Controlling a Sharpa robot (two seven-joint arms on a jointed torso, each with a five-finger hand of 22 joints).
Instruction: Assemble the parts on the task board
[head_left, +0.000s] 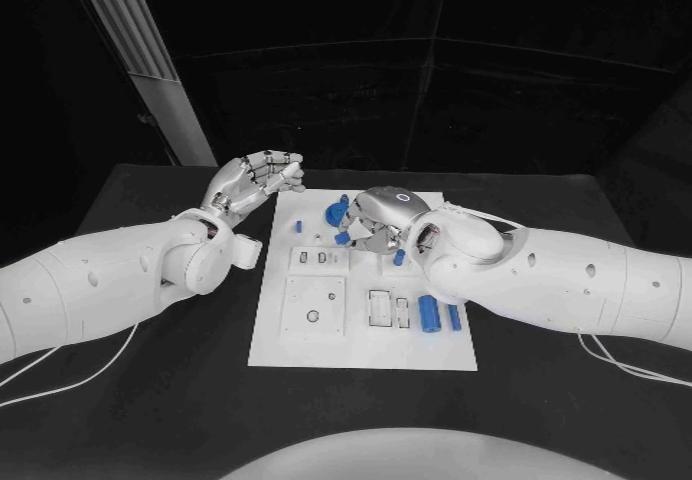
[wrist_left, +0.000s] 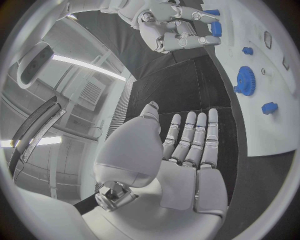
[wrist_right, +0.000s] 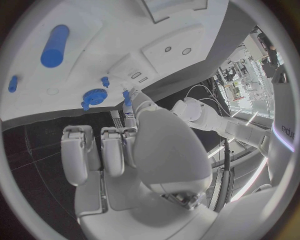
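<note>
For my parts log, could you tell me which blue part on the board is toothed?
The blue gear near the board's far edge; its rim is toothed, while the blue cylinder is smooth.

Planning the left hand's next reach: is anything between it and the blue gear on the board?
Nothing visible. The left hand hovers open off the task board's far-left corner; bare table and board separate it from the blue gear.

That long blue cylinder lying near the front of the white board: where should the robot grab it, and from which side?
Probably around its middle, coming straight down from above. The blue cylinder lies flat on the task board, long axis running front to back, so fingers can close across its round sides. A thinner blue rod lies close alongside to the right, leaving less room there. The right hand is nearer.
</note>
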